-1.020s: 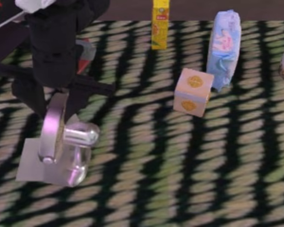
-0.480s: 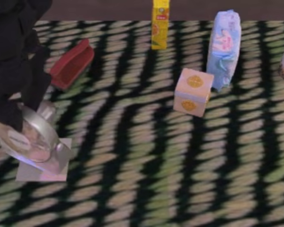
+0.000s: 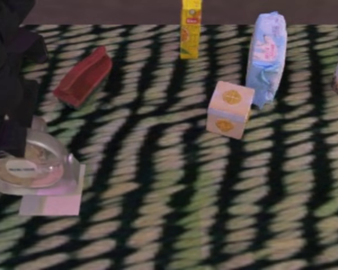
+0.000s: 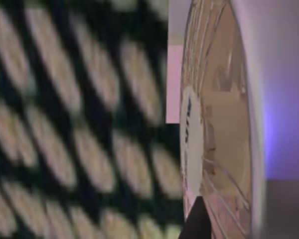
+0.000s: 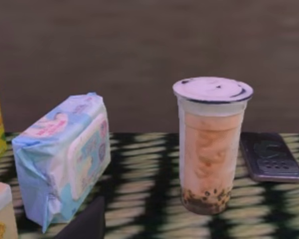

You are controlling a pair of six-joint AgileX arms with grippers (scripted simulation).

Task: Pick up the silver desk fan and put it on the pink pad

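The fan (image 3: 28,166) lies tipped, overhanging the pad (image 3: 53,199). The left tool (image 3: 5,132) still clamps it; centre and upright it first.

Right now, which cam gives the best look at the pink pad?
Top view. The pink pad shows as a flat square at the table's left edge, with the silver desk fan overlapping its far left part. The left wrist view catches only a narrow pink strip beside the fan's cage. The right wrist view does not show it.
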